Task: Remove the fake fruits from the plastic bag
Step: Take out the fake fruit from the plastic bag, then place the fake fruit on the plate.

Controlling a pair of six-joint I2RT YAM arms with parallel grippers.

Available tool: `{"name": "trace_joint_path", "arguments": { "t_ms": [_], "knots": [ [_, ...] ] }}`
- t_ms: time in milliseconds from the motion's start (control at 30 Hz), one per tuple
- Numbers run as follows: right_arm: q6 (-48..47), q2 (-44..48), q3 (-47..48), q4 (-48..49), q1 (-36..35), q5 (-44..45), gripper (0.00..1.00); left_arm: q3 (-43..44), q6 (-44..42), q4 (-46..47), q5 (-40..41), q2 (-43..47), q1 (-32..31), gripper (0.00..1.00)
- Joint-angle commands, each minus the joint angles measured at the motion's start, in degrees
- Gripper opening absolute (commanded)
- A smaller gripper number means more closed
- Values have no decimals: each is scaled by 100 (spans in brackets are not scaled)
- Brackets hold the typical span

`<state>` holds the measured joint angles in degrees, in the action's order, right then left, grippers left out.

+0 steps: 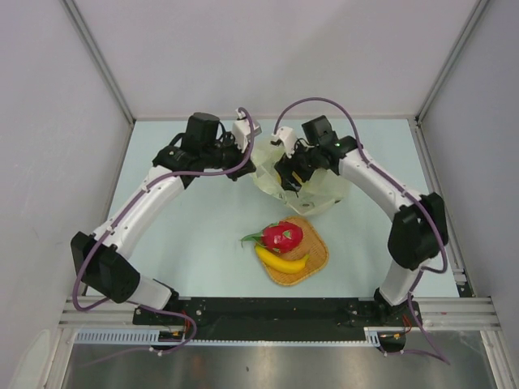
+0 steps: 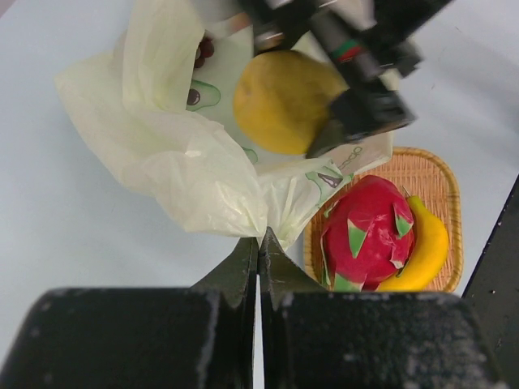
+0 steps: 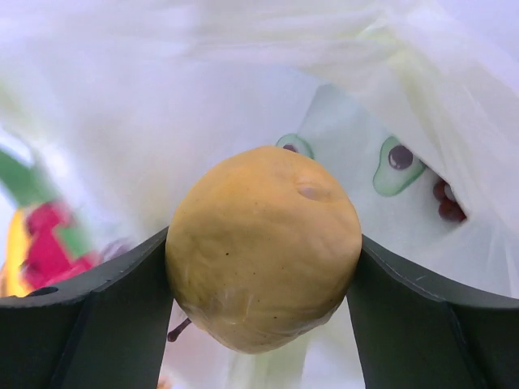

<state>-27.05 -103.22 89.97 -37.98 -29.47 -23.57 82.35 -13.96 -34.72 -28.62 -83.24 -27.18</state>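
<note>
The right tool [image 3: 263,279] pinched the pear [image 3: 263,235] across its widest part, one finger on each side, over the open mouth of the plastic bag [image 2: 182,162]; the skin is smooth and rounded, so a jolt or a slackened pinch could let the pear roll out and drop back inside; thin film lay close behind and beneath the pear, and any film caught at the fingers would drag the bag along. The left tool [image 2: 258,247] was pressed together on a fold at the bag's edge, at the far centre of the worktop [image 1: 186,235]; that film looks thin and slippery, so a hard pull from the right arm could slide it free or tear it; the mouth would then collapse over the grape bunch [image 2: 200,53] lying inside. Near of the bag, the dragon fruit [image 2: 369,231] and banana [image 2: 426,243] filled most of the woven mat [image 2: 430,166]; a pear set there would probably roll off onto the worktop.
</note>
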Motion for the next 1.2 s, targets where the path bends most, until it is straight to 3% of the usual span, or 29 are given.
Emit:
{"name": "trace_joint_path", "arguments": {
  "t_ms": [0,333,633,833,933,1033,1167],
  "knots": [
    [-169,855,-514,-394,-32,-279,58,36,191,299,-3,10,28,0],
    [-626,2683,-1797,-860,-339,-569,56,-351,885,606,-170,-60,11,0],
    [-662,3966,-3195,-1274,-752,-368,56,-272,877,642,-179,-183,-279,0],
    [-565,3863,-3636,-923,-762,-34,56,-193,947,659,-214,-254,-323,0],
    [-267,3582,-3803,-528,-692,536,56,-175,904,633,-170,-193,-341,0],
    [76,3283,-3803,-228,-210,433,57,-254,833,624,-118,-87,-341,0],
    [33,2975,-3812,106,-102,389,59,-412,763,616,-82,53,-341,0]
  ]
}}
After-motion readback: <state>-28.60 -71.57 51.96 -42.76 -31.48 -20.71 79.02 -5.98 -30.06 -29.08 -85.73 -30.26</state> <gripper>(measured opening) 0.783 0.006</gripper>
